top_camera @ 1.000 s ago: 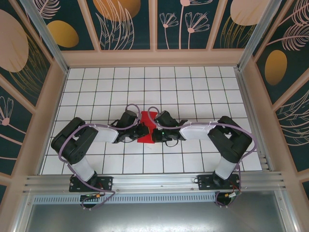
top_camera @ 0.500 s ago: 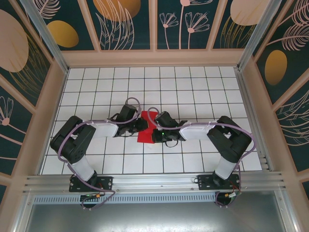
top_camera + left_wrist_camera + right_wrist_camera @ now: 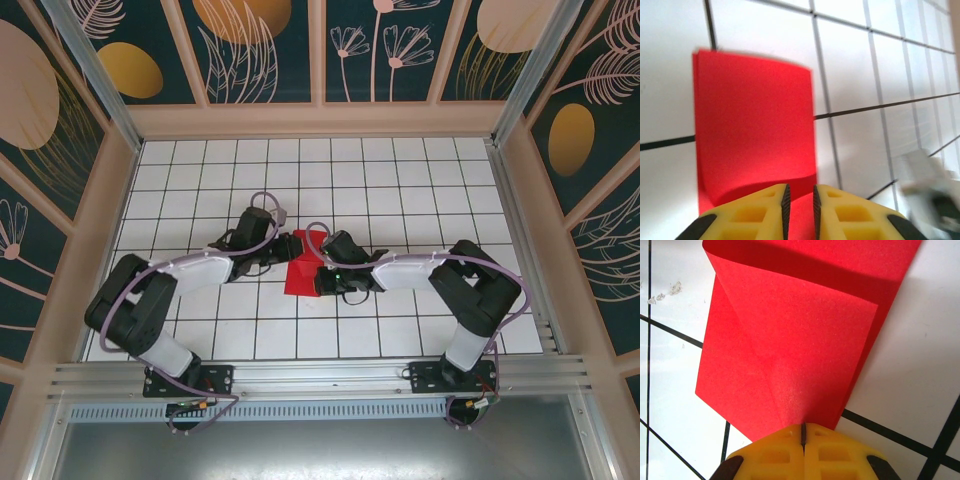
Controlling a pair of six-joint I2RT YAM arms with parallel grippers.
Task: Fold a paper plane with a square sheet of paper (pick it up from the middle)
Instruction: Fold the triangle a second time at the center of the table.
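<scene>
The square sheet of paper (image 3: 299, 274) lies folded on the white grid table, a bright red strip between the two arms. In the right wrist view the paper (image 3: 790, 340) shows a diagonal crease and an overlapping flap. My right gripper (image 3: 803, 429) is shut, its yellow tips pressed against the paper's near edge. It reaches in from the right in the top view (image 3: 319, 276). My left gripper (image 3: 799, 202) hovers over the paper (image 3: 755, 120) with a narrow gap between its pads and nothing pinched. It sits at the paper's far left corner (image 3: 287, 252).
The table (image 3: 400, 190) is fenced by patterned walls at the back and both sides, with a metal rail (image 3: 320, 375) along the near edge. A blurred part of the right arm (image 3: 930, 187) is seen in the left wrist view.
My left gripper has slid away along the paper toward its far end, the arm stretching out, and its jaws have parted slightly. The right gripper and the paper have stayed put.
</scene>
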